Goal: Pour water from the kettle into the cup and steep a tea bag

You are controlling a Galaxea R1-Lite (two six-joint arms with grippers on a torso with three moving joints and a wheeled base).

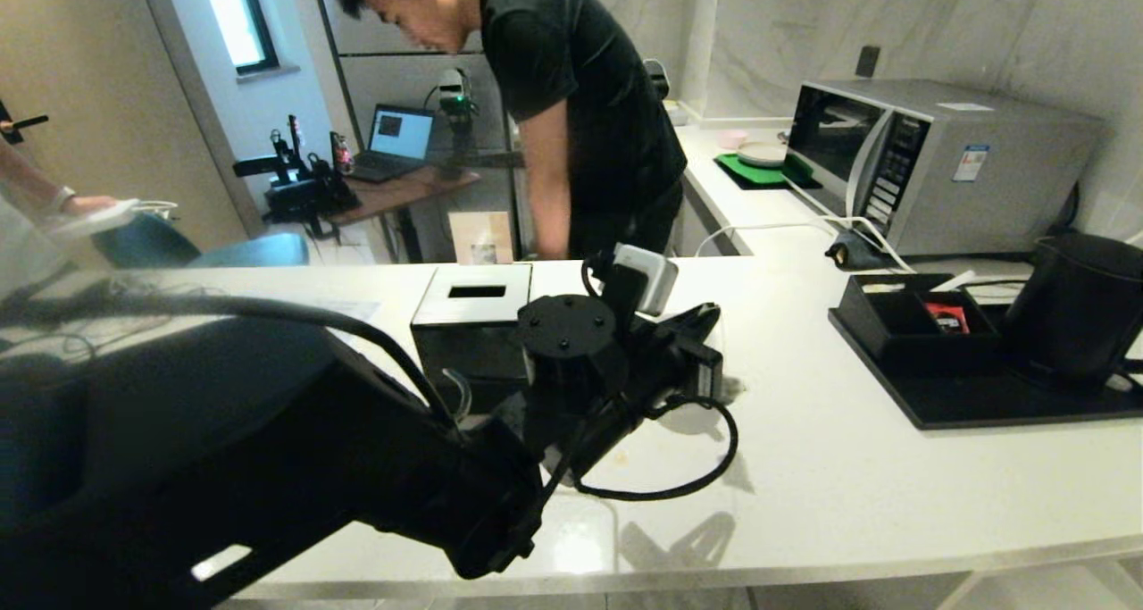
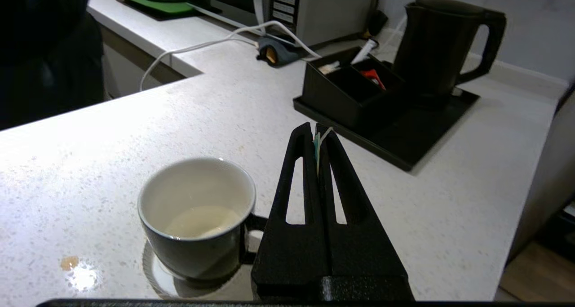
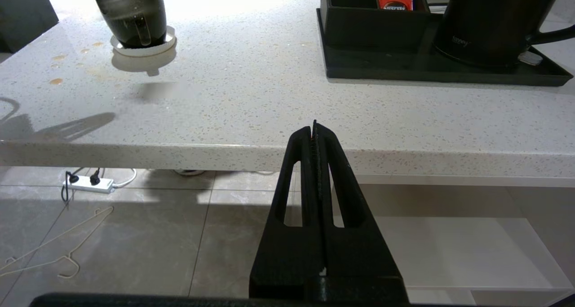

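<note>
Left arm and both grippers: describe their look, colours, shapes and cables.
The left arm is bulky matte black, with black cables looping off its wrist and a white camera module on top. The left gripper and right gripper match: black, textured, tapered fingers, each with a long slot.

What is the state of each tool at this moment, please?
Left tool: closed, pinching a thin white and green tag, beside the cup.
Right tool: closed, empty, parked above the counter edge.

Black kettle (image 2: pixel 433 46), black cup (image 2: pixel 197 217) white inside, speckled, seemingly white counter (image 2: pixel 233 118)
</note>
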